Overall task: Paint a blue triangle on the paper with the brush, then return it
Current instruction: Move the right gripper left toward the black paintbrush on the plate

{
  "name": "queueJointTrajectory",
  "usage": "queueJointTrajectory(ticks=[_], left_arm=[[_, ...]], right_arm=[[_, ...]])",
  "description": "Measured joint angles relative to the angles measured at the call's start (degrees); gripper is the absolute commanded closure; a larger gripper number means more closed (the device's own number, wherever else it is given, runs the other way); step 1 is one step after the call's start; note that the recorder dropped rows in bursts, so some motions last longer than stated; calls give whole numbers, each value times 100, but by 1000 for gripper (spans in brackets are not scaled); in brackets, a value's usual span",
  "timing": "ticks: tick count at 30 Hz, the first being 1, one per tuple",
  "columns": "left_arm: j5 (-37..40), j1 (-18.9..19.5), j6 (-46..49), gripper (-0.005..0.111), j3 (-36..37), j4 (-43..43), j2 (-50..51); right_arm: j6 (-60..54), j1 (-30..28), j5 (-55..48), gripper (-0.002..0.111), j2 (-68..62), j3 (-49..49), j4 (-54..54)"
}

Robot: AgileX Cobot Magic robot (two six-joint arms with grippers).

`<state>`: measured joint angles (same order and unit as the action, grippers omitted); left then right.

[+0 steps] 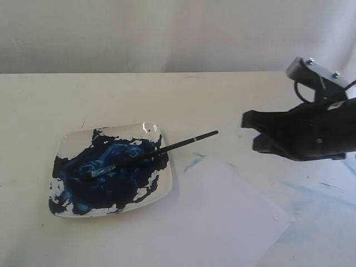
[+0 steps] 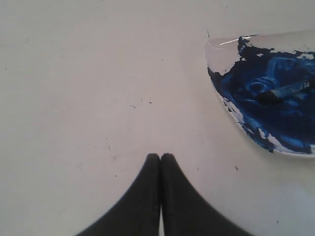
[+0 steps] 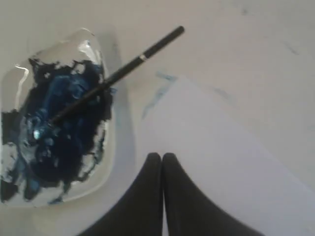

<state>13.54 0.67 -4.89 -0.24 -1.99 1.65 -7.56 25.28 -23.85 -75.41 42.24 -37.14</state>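
The brush (image 1: 167,147) lies across the square white dish (image 1: 72,140), bristles in the dark blue paint and black handle jutting out over the far right rim. The paper (image 1: 233,206) lies flat to the right of the dish, and no blue triangle shows on it. My right gripper (image 1: 249,130) hovers above the paper's far right side, shut and empty, away from the handle's end. In the right wrist view the shut gripper (image 3: 161,156) is over the paper (image 3: 221,147), with the brush (image 3: 118,73) and dish (image 3: 110,147) beyond. My left gripper (image 2: 160,156) is shut and empty over bare table, beside the dish (image 2: 219,51) and the bristle tip (image 2: 285,92).
Faint pale-blue smears mark the table at the paper's far corner (image 1: 194,161) and to the right of it (image 1: 317,189). The cream table (image 1: 111,94) runs back to a pale cloth backdrop (image 1: 167,33).
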Motion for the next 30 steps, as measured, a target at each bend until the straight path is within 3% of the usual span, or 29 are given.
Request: queueJointTrajectory(ticks=[3,7,14,24,30], left_arm=[[0,0,0,107,0,0,0],[0,0,0,107,0,0,0],[0,0,0,107,0,0,0],[0,0,0,107,0,0,0],[0,0,0,107,0,0,0]], right_arm=[[1161,1193,1323,108,-468,46,-109],[2376,1819,2425,108,-1461,200,-206],[3772,1869,3294,108,-2373,490,-753],[4166,1869,3663,108,-2746,1010,-549],[4452,1869,3703,84,-3033,1202,-515]])
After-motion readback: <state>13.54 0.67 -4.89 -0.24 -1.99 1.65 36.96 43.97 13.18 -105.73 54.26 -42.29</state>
